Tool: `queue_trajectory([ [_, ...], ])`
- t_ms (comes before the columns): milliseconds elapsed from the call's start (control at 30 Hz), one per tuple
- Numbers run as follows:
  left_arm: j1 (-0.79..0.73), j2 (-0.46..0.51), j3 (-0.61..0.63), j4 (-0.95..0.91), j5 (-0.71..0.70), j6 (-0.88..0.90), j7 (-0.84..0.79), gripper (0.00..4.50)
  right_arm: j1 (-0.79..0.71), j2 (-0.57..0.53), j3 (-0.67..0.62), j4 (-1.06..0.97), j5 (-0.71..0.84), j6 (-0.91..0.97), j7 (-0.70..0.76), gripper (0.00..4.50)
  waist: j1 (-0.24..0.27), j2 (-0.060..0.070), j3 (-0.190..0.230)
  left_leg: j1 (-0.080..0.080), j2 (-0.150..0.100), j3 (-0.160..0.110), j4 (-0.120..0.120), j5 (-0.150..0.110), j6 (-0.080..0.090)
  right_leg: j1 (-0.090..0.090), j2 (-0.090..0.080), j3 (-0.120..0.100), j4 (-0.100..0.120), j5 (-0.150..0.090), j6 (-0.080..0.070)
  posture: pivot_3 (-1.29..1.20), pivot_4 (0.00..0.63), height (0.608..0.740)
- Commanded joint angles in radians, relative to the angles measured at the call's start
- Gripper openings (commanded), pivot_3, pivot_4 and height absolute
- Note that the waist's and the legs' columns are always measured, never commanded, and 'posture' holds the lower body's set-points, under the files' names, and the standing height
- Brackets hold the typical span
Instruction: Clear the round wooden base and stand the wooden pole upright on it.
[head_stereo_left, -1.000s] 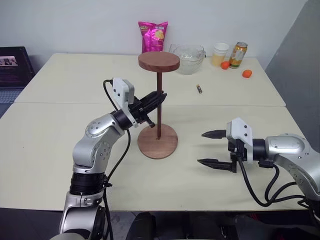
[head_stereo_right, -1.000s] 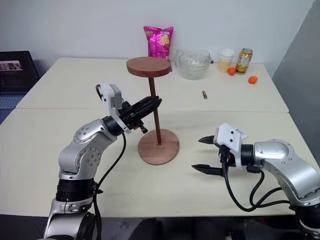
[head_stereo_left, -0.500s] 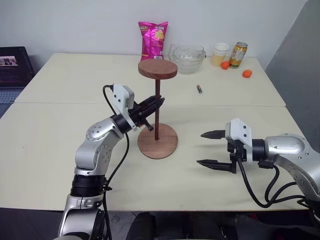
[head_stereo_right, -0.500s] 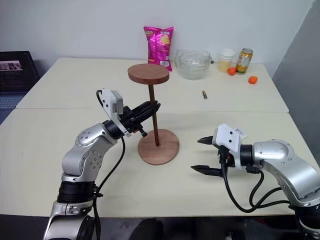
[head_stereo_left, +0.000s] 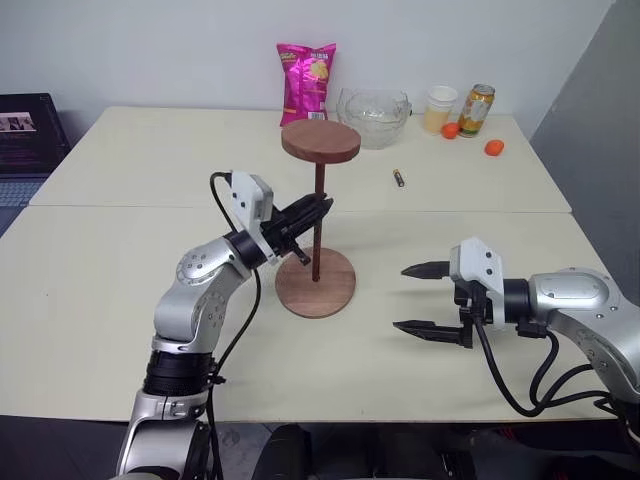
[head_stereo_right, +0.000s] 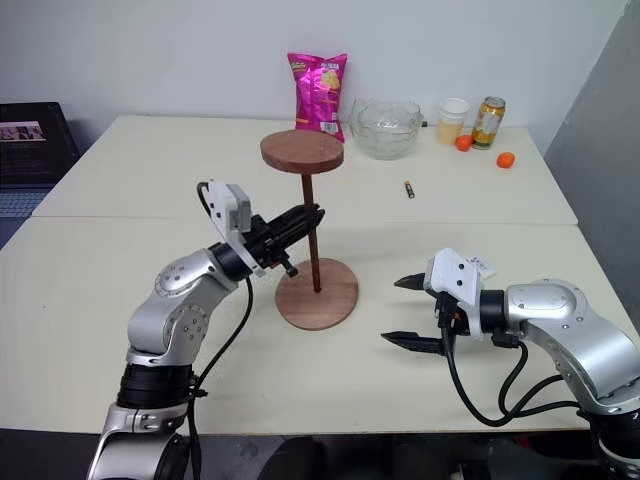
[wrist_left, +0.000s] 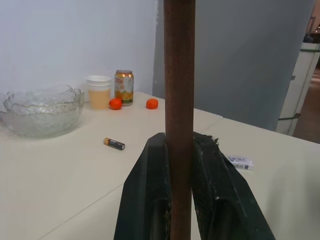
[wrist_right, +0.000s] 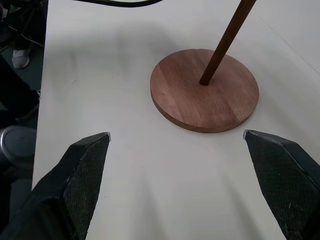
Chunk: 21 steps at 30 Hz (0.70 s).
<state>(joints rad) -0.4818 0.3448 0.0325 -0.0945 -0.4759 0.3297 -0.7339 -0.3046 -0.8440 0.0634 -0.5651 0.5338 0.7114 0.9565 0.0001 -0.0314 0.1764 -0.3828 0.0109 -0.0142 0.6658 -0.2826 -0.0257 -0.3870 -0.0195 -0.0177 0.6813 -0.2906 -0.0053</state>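
Note:
The round wooden base (head_stereo_left: 316, 291) lies flat in the middle of the table. The wooden pole (head_stereo_left: 318, 225) stands nearly upright on it. Its lower end meets the base's centre (wrist_right: 205, 92), and its fixed disc (head_stereo_left: 320, 140) is at the top. My left gripper (head_stereo_left: 318, 208) is shut on the pole about halfway up; the black fingers (wrist_left: 145, 200) squeeze the rod (wrist_left: 179, 90) from both sides. My right gripper (head_stereo_left: 420, 298) hovers open to the right of the base, pointing at it. Its fingertips (wrist_right: 82, 175) are spread wide with nothing between them.
Along the table's far edge stand a pink snack bag (head_stereo_left: 306, 70), a glass bowl (head_stereo_left: 374, 115), a cup (head_stereo_left: 440, 108), a can (head_stereo_left: 477, 108) and two small orange fruits (head_stereo_left: 493, 147). A battery (head_stereo_left: 398, 178) lies behind the pole. A black device (head_stereo_left: 30, 125) sits far left.
The pole's top disc sits slightly lower and the rod stands straighter, with my left gripper still shut on it. My right arm has not moved.

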Motion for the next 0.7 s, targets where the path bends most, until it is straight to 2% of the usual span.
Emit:
queue_trajectory([
  [33, 0.005, -0.008, -0.018, -0.033, 0.001, -0.007, -0.006, 0.24, -0.011, -0.01, -0.005, -0.035, 0.017, 0.001, 0.009, 4.5, 0.0, 0.0, 0.0, 0.0, 0.0, 0.0, 0.0, 0.0, 0.0, 0.0, 0.0, 0.0, 0.0, 0.0, 0.0, 0.0, 0.15, 0.74],
  [700, 0.082, 0.041, 0.008, -0.072, 0.018, 0.006, 0.019, 0.24, -0.037, 0.01, -0.004, -0.048, 0.037, 0.042, -0.011, 4.5, -0.002, 0.0, 0.0, 0.001, 0.0, 0.0, 0.0, 0.0, 0.0, 0.0, 0.0, 0.0, 0.0, 0.0, 0.0, 0.0, 0.15, 0.74],
])
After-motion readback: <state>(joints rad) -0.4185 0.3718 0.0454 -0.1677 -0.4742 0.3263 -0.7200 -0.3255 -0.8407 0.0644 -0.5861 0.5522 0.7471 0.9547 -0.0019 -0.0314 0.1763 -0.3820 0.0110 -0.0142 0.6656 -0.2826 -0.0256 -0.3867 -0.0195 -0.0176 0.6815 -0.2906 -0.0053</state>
